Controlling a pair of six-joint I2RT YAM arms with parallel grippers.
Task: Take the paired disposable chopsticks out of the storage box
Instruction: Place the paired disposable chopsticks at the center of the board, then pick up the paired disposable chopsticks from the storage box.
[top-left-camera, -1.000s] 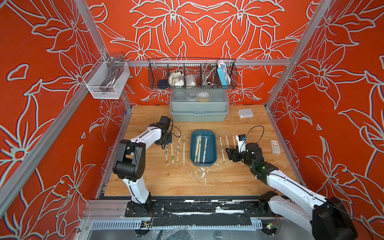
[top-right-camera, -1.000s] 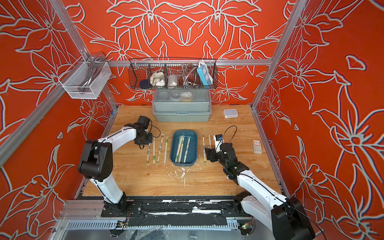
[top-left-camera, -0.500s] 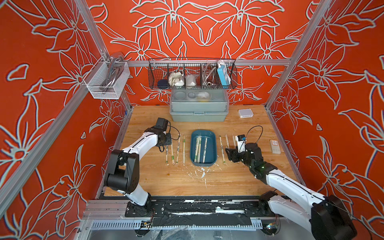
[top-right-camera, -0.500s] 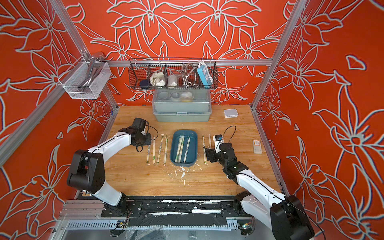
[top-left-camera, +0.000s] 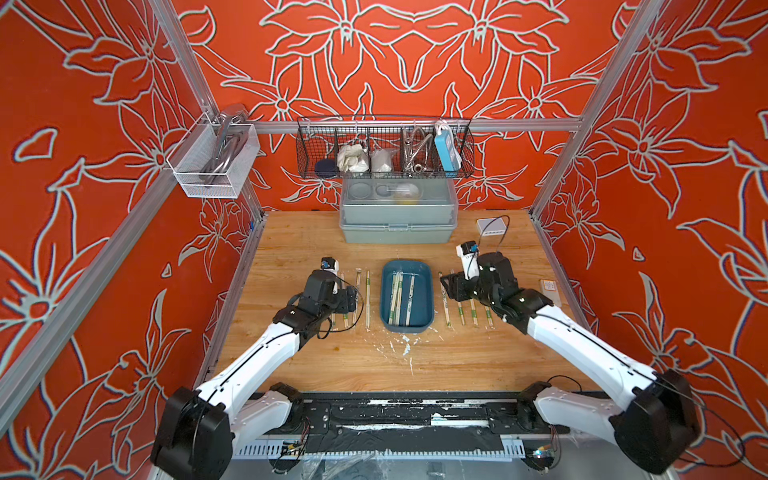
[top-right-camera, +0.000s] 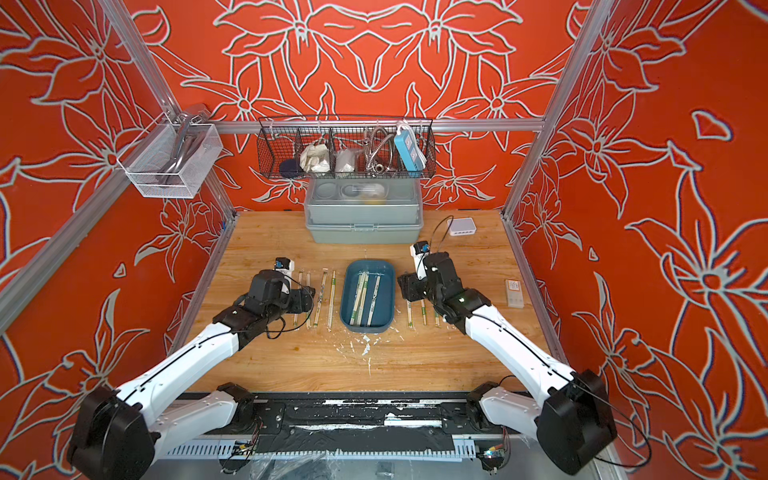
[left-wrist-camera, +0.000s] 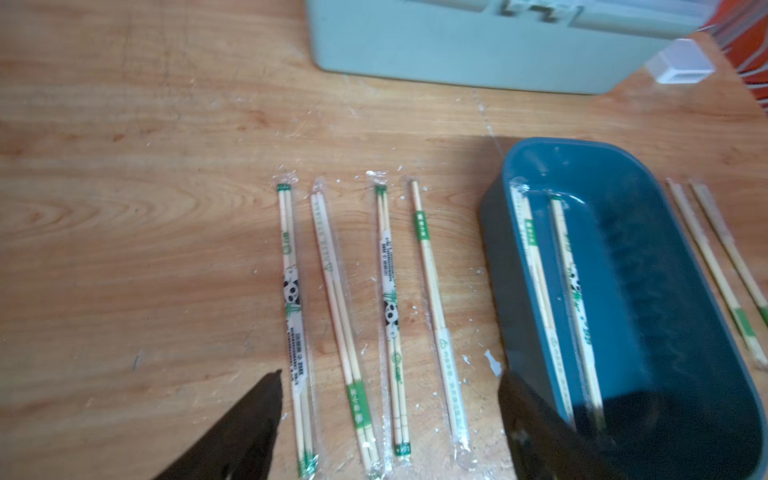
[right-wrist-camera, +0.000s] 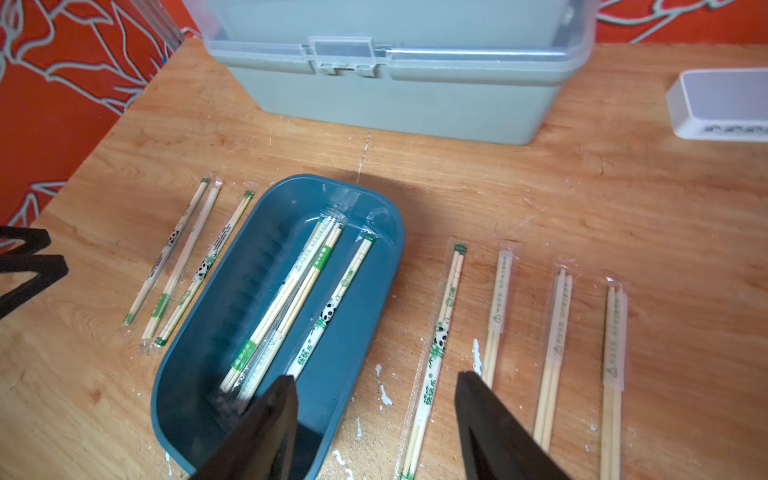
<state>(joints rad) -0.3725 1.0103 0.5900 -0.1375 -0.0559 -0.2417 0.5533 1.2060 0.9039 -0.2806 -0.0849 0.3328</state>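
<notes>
Since a second ago the left arm has drawn back from the far ends of the chopsticks (left-wrist-camera: 390, 316) toward the front of the table (top-left-camera: 374, 361). The left gripper (left-wrist-camera: 388, 376) has spread its fingers wide. It grasps nothing and hangs over the near ends of four wrapped pairs that lie side by side on the wood, just left of the blue box (top-left-camera: 424, 286).

The right gripper (right-wrist-camera: 374, 376) has edged a little nearer the box. Its fingers are apart with nothing between them. One finger is over the near end of the box, and the other is over the table between the first two of four pairs laid out in a row on the right.

A few wrapped pairs are still inside the box, lying lengthwise on its floor. The box sits mid-table between the two rows, in front of the grey-green lidded bin (top-left-camera: 399, 224).
</notes>
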